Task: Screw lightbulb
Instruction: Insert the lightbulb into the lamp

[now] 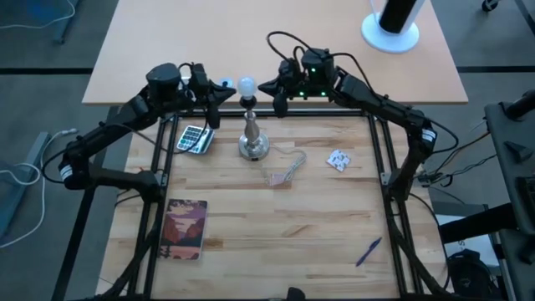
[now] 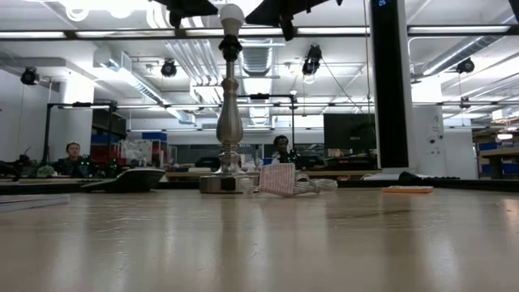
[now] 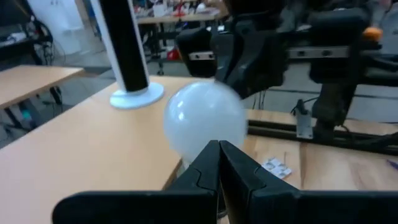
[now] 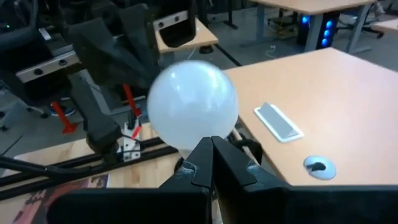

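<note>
The silver lamp stand [image 1: 252,138] stands upright near the far edge of the wooden table [image 1: 318,242], and everything else can be placed from it. Just beside its base, toward the left arm, lies a calculator [image 1: 195,139]. On the other side of the base a cord runs to a small pinkish tag [image 1: 279,179], and farther out that way sits a small white packet with red specks [image 1: 338,160]. Well toward the near edge lie a picture book [image 1: 185,228] and, on the opposite near side, a blue pen [image 1: 369,251].

The lightbulb [image 1: 247,85] sits on top of the stand, in the black socket [image 2: 230,47]. It is round, frosted white and smooth, with a soft highlight on its glass; its metal base is hidden in the socket.

The left gripper [image 1: 221,94] hangs just beside the bulb on one side and the right gripper [image 1: 269,87] just beside it on the other, both at bulb height. In each wrist view the two dark fingers are pressed together at the tips in front of the bulb, neither clamped on anything.

Beyond the stand a second, paler table [image 1: 276,50] carries a white-footed black column [image 1: 393,25]. Between the stand and the near edge the tabletop is bare wood, bounded by the black frame rails [image 1: 376,159] at the sides.
</note>
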Available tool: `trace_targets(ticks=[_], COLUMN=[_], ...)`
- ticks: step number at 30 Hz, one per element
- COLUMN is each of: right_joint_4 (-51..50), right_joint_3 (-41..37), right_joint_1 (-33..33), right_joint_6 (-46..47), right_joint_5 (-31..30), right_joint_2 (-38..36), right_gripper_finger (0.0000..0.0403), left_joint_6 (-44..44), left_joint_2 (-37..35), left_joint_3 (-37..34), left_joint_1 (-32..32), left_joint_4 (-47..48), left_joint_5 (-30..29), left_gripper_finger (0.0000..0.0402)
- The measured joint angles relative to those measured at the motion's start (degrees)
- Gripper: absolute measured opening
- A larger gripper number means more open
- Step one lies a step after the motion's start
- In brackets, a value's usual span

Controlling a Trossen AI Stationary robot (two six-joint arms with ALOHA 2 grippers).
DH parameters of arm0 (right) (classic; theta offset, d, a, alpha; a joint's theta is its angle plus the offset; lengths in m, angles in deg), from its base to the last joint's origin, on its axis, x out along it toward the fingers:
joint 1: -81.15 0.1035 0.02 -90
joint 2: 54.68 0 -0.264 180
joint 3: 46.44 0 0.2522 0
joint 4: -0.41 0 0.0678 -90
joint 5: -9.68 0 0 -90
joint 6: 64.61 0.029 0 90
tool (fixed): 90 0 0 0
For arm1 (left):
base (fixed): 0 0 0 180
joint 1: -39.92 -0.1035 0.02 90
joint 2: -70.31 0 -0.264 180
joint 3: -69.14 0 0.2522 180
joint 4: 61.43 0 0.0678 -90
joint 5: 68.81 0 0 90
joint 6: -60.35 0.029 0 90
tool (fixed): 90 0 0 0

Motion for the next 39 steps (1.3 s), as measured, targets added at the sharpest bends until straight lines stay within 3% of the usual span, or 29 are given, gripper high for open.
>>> trace_targets(ticks=[20, 31, 39], right_joint_4=[-0.4, -9.2, -9.6], right_joint_3=[0.9, 6.9, 7.2], right_joint_1=[1.6, 1.3, 0.7], right_joint_6=[0.4, -2.9, -3.6], right_joint_5=[2.5, -2.6, -4.5], right_joint_2=[0.5, 0.2, 1.3], right_gripper_finger=[0.0000, 0.0000, 0.0000], left_joint_6=[-0.2, -1.8, -2.7], left_joint_2=[2.2, -0.7, -0.3], left_joint_3=[0.0, 0.0, 0.0], left_joint_1=[0.0, 0.1, 0.1], left_joint_4=[-1.8, -0.7, -0.6], left_joint_5=[-6.4, -5.1, -2.8], left_gripper_finger=[0.0000, 0.0000, 0.0000])
